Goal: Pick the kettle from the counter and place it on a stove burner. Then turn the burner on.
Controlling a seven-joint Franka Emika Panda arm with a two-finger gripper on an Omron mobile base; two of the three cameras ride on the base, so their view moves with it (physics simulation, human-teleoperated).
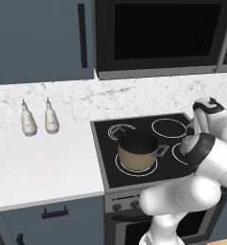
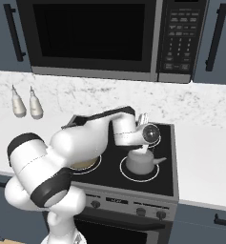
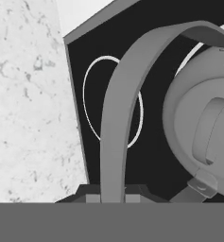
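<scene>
1. Tool [image 2: 143, 143] is closed tight on the thin arched handle [image 3: 120, 108] of the kettle [image 2: 142, 163]; in the hand view the handle band runs straight up from between the two dark tips.
2. The kettle sits on or just above the front-right burner [image 2: 145, 177] of the black cooktop [image 2: 164, 183]; whether its base touches the glass I cannot tell. Its white ring shows around the kettle's base.
3. The kettle hangs directly beneath the tool, spout pointing to the right in the right base view, so letting go looks like a plain opening and a lift straight up.
4. The knobs [image 2: 139, 210] lie on the front panel below the cooktop, toward the robot from the tool; reaching one is probably the next real move.
5. Counts: one kettle, one tan pot [image 1: 137, 152] on the front-left ring, four rings on the cooktop, two small white bottles [image 1: 38, 118] on the bench [image 1: 38, 167], one microwave [image 2: 109, 38] above.
6. I judge the placing nearly done; the burner is not yet turned on.
</scene>
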